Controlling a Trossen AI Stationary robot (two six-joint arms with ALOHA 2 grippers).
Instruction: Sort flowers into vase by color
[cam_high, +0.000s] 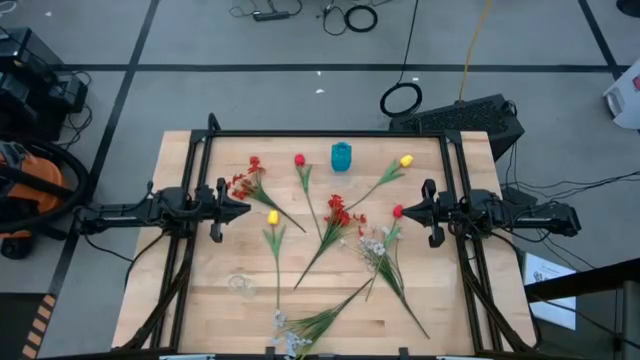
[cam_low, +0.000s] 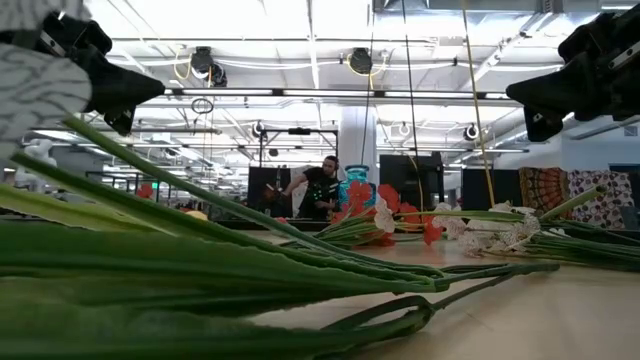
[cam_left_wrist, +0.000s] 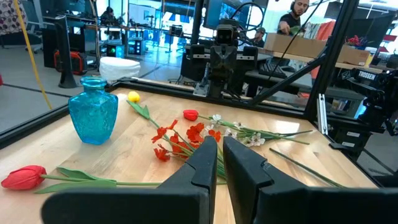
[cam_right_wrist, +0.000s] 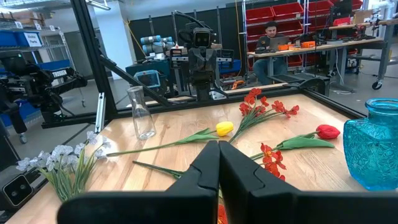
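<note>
Flowers, artificial, on thin green stems, all lying loose on the pale wooden table (cam_high: 440, 300), none yet in a container. Red berry-like spray (cam_high: 338, 213) near the middle; second red spray (cam_high: 245, 180) toward the left arm's side; red bud (cam_high: 299, 160) just beside the teal-blue ribbed glass vase (cam_high: 341, 156) at the far edge. Yellow bud (cam_high: 405, 160) on the vase's other side, another yellow bud (cam_high: 272, 217) close to the left gripper (cam_high: 238, 209). Pale white-grey blossom sprays (cam_high: 374, 244) right of centre and at the near edge (cam_high: 285, 338). Clear glass vase (cam_right_wrist: 142, 112), slim and upright, standing empty on the near left part of the table, faint from above.

Left gripper raised at the left side of the table, fingers (cam_left_wrist: 199, 168) nearly together with a narrow slit, pinching nothing. Right gripper (cam_high: 410, 210) at the right side, jaws pressed together, empty.

Sorting apparently not begun: every stem left to place, reds, yellows and whites alike.
</note>
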